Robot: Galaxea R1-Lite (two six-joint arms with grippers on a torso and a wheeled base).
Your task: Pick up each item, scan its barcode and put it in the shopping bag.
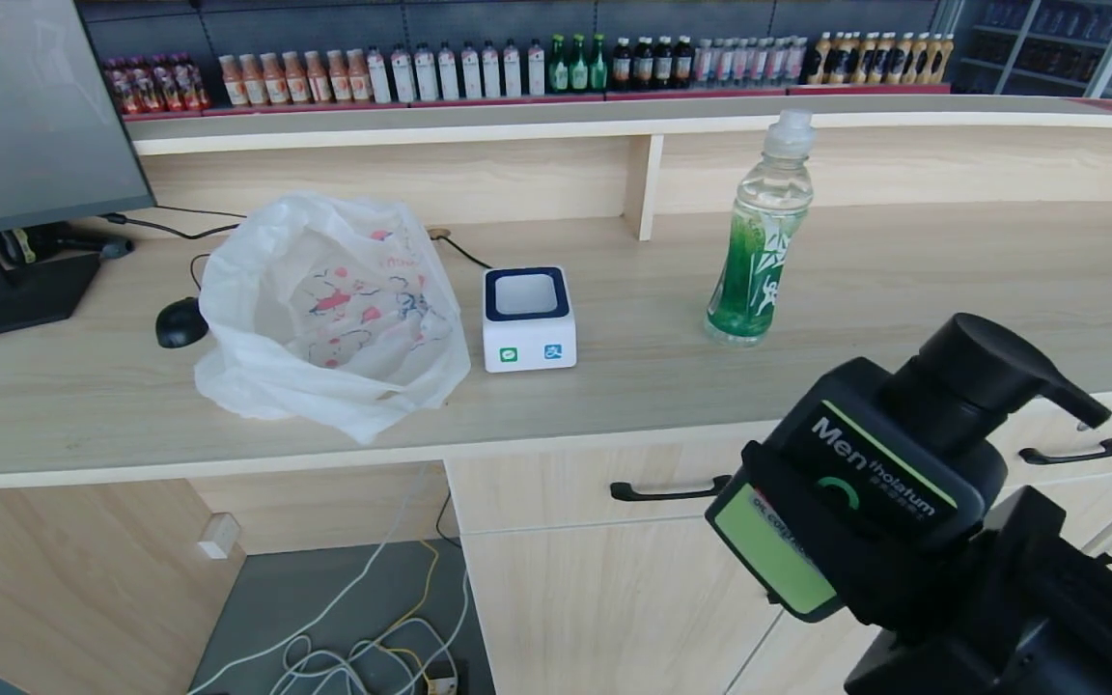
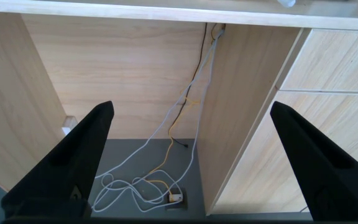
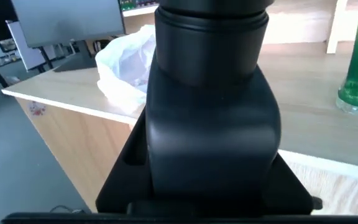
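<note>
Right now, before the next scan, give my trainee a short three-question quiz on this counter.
1. True or false: the green drink bottle stands upright on the counter, to the robot's right of the scanner.
2. The right gripper holds: A) a can, B) the black pump bottle, C) a box.
3. Fill in: the left gripper is ____ (open or shut).
Key: 1 true; 2 B; 3 open.
</note>
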